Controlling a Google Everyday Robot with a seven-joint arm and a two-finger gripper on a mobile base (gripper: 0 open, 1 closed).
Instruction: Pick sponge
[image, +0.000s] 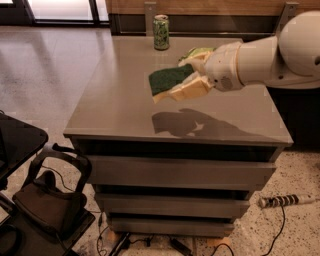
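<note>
Gripping the sponge (167, 80): claw (188, 75) closed on it, centre frame, raised off the grey worktop (120, 112).
Sponge's shadow (175, 123) falls on worktop below; green drink can (161, 32) stands upright, upper centre.

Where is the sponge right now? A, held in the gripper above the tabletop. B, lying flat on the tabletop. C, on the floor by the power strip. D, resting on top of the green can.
A: the gripper is shut on the sponge, holding it in the air, and their shadow falls on the table well below it.
</note>
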